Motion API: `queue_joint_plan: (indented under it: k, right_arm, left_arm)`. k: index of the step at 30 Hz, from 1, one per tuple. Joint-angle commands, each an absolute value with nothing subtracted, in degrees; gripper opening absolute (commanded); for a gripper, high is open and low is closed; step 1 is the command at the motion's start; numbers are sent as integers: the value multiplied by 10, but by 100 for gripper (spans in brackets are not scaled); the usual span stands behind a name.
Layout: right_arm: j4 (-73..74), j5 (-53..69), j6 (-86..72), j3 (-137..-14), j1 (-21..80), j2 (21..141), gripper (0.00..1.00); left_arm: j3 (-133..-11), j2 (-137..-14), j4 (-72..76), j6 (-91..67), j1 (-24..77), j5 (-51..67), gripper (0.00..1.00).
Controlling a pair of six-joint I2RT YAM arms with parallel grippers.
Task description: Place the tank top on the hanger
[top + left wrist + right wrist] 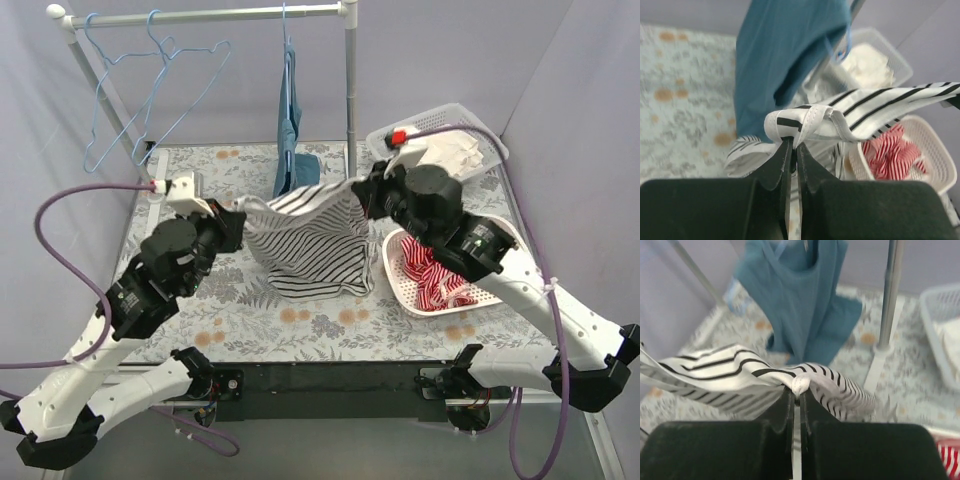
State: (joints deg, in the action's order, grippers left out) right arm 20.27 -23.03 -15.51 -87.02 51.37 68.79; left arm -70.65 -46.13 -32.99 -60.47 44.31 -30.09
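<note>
The tank top (310, 245), white with thin black stripes, hangs stretched between my two grippers above the middle of the table. My left gripper (236, 225) is shut on its left edge, seen as a folded hem (805, 122) in the left wrist view. My right gripper (360, 190) is shut on its right edge (801, 384). Light-blue wire hangers (150, 85) hang empty on the left part of the rack rail, far left of both grippers.
A teal-blue garment (290, 125) hangs on the white rack (348, 90) just behind the tank top. A white basket (400, 285) with a red-and-white striped garment (435, 275) sits at the right. Another basket (478, 120) with white cloth stands at the back right.
</note>
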Motion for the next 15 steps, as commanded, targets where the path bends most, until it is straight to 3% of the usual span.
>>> queue_joint_plan:
  k: [1,5,11,13,15]
  right_arm:
    - [254,-194,-245,-731,512,644,1]
    - [269,-105,-254,-657,488,720,1]
    - [284,42,-207,-713,426,880,2]
    - [290,66,-202,-749,424,908,14]
    - [285,121,-201,-759,425,925,27]
  left_arm:
    - [-586,-422,-371,-749,441,-216,0]
    - [-461,-391,-351,-851,441,-197,0]
    - [-399,-411,-364,-939,440,-255,1]
    - [-396,-415,-362,-942,440,-263,4]
    - [-401,-413,-359,-932,441,-265,22]
